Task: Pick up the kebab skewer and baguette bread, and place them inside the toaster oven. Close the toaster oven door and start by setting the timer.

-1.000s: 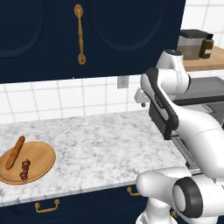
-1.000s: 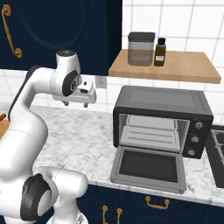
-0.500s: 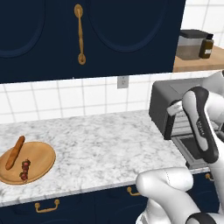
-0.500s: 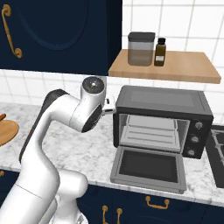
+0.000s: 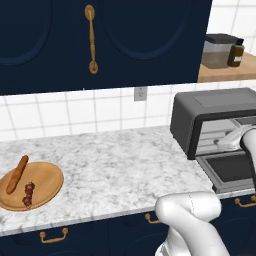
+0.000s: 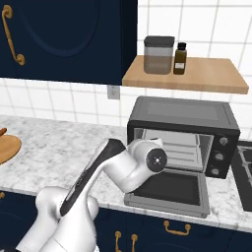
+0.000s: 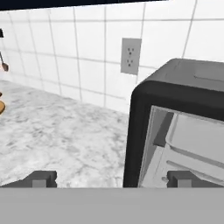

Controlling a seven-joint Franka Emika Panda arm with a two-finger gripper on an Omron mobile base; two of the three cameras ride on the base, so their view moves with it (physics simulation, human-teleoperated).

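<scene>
The baguette bread [image 5: 18,174] and the kebab skewer [image 5: 27,194] lie side by side on a round wooden plate [image 5: 47,176] at the counter's left end. At the right end stands the toaster oven [image 6: 183,114], with the toaster oven door [image 6: 167,191] folded down flat and a rack visible inside. My arm [image 6: 129,168] bends low in front of the oven's left side. In the hand view my gripper [image 7: 113,179] is open, its fingertips [image 7: 42,178] wide apart with nothing between them. It faces the oven's left front corner [image 7: 141,131], far from the plate.
A wooden shelf [image 6: 197,75] above the oven carries a grey lidded canister [image 6: 158,54] and a dark bottle [image 6: 180,58]. A wall outlet [image 7: 130,55] sits on the tiled wall left of the oven. Dark blue cabinets hang overhead. Bare marble counter [image 5: 120,165] stretches between plate and oven.
The arm has swung from upright over the middle of the counter to the right and down, ending low in front of the open oven. The gripper stayed open. The food has not moved.
</scene>
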